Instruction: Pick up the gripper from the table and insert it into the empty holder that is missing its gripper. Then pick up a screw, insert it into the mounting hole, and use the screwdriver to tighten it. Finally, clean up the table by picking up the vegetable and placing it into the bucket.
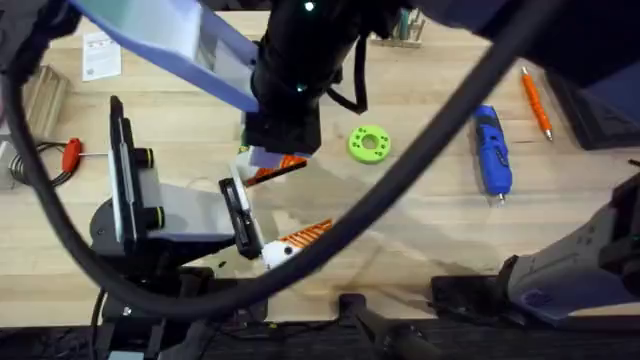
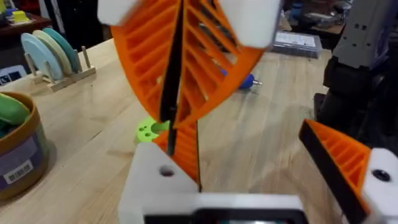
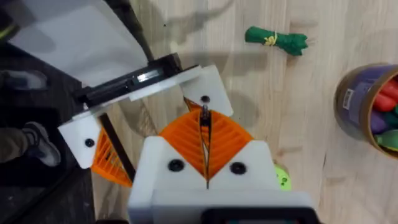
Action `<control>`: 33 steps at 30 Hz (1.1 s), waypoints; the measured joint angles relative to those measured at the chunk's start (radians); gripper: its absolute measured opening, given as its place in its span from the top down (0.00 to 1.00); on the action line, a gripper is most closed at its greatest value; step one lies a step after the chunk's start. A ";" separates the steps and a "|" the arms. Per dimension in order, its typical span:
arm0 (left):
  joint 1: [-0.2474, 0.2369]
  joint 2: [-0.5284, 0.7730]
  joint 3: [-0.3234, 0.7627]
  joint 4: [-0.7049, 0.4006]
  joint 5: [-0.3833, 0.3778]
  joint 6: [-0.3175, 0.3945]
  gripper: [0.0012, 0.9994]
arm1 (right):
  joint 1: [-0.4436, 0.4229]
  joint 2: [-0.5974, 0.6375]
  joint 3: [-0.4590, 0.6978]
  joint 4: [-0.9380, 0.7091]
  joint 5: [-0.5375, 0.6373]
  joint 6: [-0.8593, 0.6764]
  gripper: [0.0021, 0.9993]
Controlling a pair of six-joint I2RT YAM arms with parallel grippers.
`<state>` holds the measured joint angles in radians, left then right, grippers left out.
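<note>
My right gripper (image 3: 205,132) (image 1: 280,158) (image 2: 180,56) is shut on a small dark screw, held between its fingertips. The orange gripper is in the white holder (image 2: 160,177) (image 3: 194,79) on my left arm. My left gripper (image 1: 290,205) stands open, its other orange finger (image 2: 345,165) (image 3: 104,163) far from the holder. On the table to the right lies the blue screwdriver (image 1: 491,150) (image 2: 246,81). The green vegetable (image 3: 277,38) lies near the bucket (image 3: 367,106) (image 2: 18,152). No other screw is in view.
A green disc (image 1: 369,143) lies just right of the grippers. An orange pen-like tool (image 1: 536,102) sits at the far right, and a red-handled screwdriver (image 1: 72,152) at the left edge. A plate rack (image 2: 56,53) stands behind the bucket. A thick black cable (image 1: 430,150) arcs overhead.
</note>
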<state>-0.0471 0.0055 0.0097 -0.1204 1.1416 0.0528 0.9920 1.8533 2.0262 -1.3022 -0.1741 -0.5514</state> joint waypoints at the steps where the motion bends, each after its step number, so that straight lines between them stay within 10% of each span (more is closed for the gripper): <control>1: 0.000 0.000 0.000 0.000 0.000 0.000 0.01 | 0.000 0.002 0.000 0.000 0.000 0.000 1.00; 33: 0.000 0.000 0.000 0.000 0.000 0.000 0.01 | 0.000 0.017 0.000 0.008 0.000 0.000 1.00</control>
<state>-0.0471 0.0055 0.0097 -0.1204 1.1416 0.0528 0.9920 1.8702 2.0262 -1.2937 -0.1741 -0.5514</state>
